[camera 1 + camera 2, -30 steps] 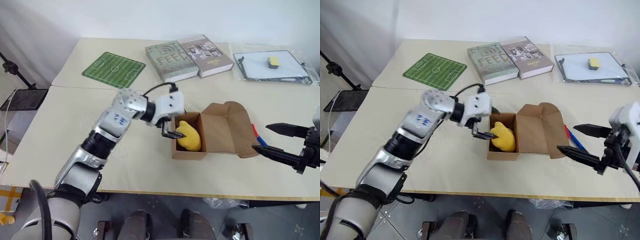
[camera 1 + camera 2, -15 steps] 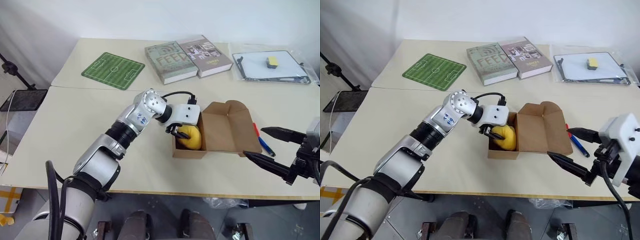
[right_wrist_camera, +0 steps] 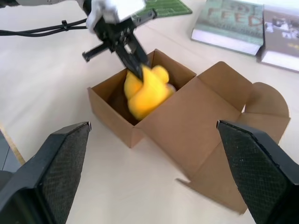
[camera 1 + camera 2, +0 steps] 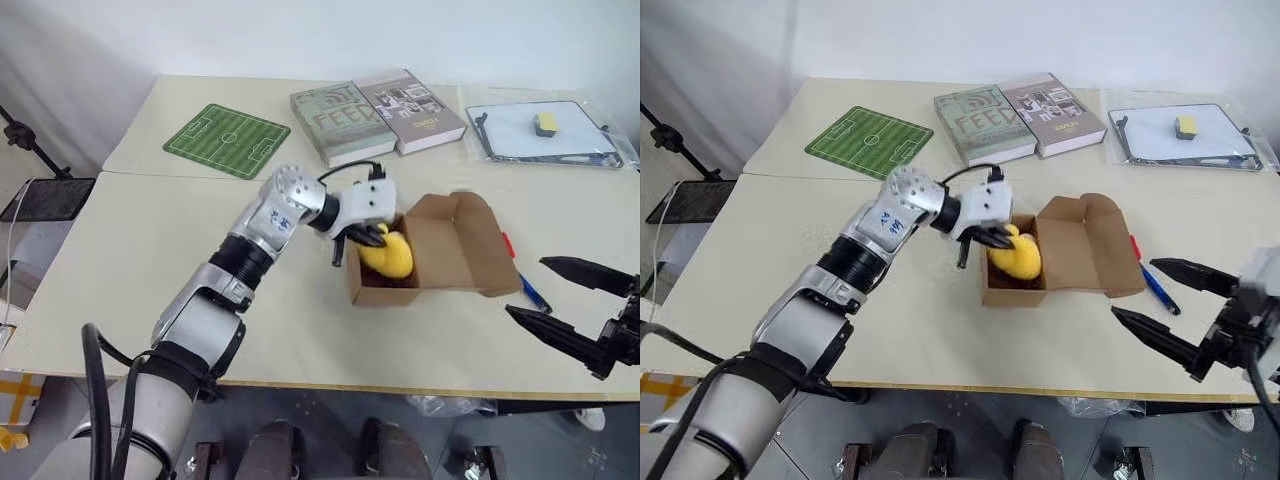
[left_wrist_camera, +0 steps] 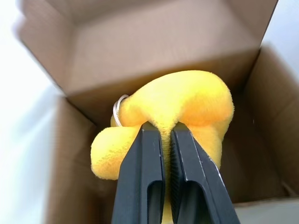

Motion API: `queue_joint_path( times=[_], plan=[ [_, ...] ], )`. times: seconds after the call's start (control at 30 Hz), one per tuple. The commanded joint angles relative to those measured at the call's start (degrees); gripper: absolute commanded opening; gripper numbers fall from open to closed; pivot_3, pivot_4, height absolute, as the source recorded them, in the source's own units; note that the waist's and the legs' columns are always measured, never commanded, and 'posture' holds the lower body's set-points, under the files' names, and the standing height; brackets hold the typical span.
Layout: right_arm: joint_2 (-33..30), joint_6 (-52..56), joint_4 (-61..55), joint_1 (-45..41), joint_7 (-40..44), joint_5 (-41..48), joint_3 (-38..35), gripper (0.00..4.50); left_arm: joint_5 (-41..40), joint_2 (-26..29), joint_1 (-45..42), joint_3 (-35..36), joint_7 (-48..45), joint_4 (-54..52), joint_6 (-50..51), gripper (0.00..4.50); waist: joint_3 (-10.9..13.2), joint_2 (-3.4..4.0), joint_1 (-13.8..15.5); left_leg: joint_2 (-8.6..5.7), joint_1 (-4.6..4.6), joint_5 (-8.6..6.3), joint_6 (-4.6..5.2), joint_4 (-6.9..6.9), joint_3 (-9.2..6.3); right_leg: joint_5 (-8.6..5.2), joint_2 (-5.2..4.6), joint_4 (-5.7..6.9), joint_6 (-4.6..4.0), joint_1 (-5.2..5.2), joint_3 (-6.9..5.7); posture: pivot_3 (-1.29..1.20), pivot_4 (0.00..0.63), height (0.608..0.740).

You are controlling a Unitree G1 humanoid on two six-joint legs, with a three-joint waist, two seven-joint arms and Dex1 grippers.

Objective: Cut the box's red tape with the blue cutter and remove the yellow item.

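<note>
Box point(image 4: 420, 255) sits open on the table point(image 4: 150, 240), its flap hiding part of the one blue cutter point(image 4: 527, 290) beside it. Two books point(image 4: 375, 112) lie well behind. Right gripper point(image 4: 572, 312) is spread wide, empty. Left gripper point(image 5: 167, 135) pinches the single yellow item point(image 5: 187, 105), still in the box.

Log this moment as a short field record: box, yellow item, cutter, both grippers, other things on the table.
box: brown carton, flaps open, on the table
yellow item: soft yellow item, still in the box
left gripper: left gripper shut on a fold of the yellow item
right gripper: right gripper open, holding nothing, to the box's right near the table's front edge
cutter: blue cutter lying on the table right of the box
other things: two books, green football-pitch mat, whiteboard with an eraser on it
</note>
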Motion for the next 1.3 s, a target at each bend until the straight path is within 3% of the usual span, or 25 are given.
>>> queue_joint_path(
  times=[0.03, 0.23, 0.37, 0.6, 0.83, 0.87, 1.03, 1.3],
  plan=[
    [0.28, -4.26, 2.54, 0.47, 3.12, -2.44, -0.77, 4.5, -2.63, -0.94, -3.45, 4.72, 4.17, -3.86, 3.24, 0.02, 0.0, 0.0, -0.06, 0.0, 0.0, 0.0, 0.0, 0.0, 0.01, 0.0, 0.0, -0.01, 0.0, 0.0, 0.0, 0.0, 0.15, 0.74],
    [-2.97, -6.37, 7.36, -3.19, 5.73, -4.16, 2.18, 4.5, -3.57, 0.17, -3.56, 10.45, 12.28, -9.86, 12.46, 0.02, 0.0, 0.0, -0.42, 0.01, 0.06, 0.0, 0.0, -0.01, 0.05, 0.0, 0.02, 0.05, 0.01, 0.0, 0.04, 0.0, 0.15, 0.74],
    [-4.69, -8.75, 13.54, -7.42, 10.54, -4.65, 4.83, 4.5, -0.86, 4.51, -0.73, 13.08, 20.09, -15.36, 22.11, 0.02, 0.01, 0.02, -0.79, 0.03, 0.09, 0.0, 0.0, -0.01, 0.06, 0.0, 0.04, 0.06, 0.01, 0.01, 0.05, 0.0, 0.15, 0.74],
    [-9.98, -13.7, 27.06, -14.86, 19.34, -10.04, 12.98, 4.5, 6.69, 16.45, 14.17, 11.8, 27.12, -30.96, 41.76, 0.02, 0.04, 0.06, -1.63, 0.03, 0.17, 0.01, -0.01, -0.04, 0.13, 0.0, 0.08, 0.13, 0.02, 0.01, 0.13, 0.0, 0.15, 0.74],
    [-10.56, -17.26, 42.85, -28.56, 26.58, -10.85, 20.38, 4.5, 7.14, 22.18, 25.03, 15.41, 31.56, -44.36, 56.02, 0.02, 0.11, -0.04, -1.28, 0.06, 0.12, 0.03, -0.05, 0.07, 0.03, 0.0, 0.07, 0.09, 0.02, 0.08, 0.12, 0.0, 0.15, 0.74],
    [-11.01, -17.99, 44.57, -29.82, 27.79, -12.06, 21.78, 4.5, 6.76, 22.61, 25.65, 15.87, 31.87, -45.78, 57.3, 0.57, 0.11, -0.04, -1.25, 0.05, 0.12, 0.03, -0.06, 0.07, 0.03, 0.0, 0.06, 0.1, 0.02, 0.09, 0.13, 0.0, 0.15, 0.74],
    [-11.58, -20.66, 50.99, -36.67, 31.63, -15.95, 28.06, 4.5, 3.95, 24.86, 27.75, 19.31, 31.81, -52.09, 63.32, 2.1, 0.13, -0.01, -1.61, 0.07, 0.15, 0.06, -0.12, 0.03, 0.02, 0.0, 0.06, 0.12, 0.02, 0.1, 0.11, 0.0, 0.15, 0.74],
    [-11.21, -21.76, 53.84, -39.81, 33.36, -17.55, 30.02, 4.5, -6.52, 28.61, 28.51, 26.8, 25.97, -61.23, 68.64, 4.46, 0.14, 0.02, -1.64, 0.08, 0.14, 0.07, -0.19, 0.03, 0.01, 0.0, 0.06, 0.11, 0.02, 0.09, 0.11, 0.0, 0.15, 0.74]
  ],
)
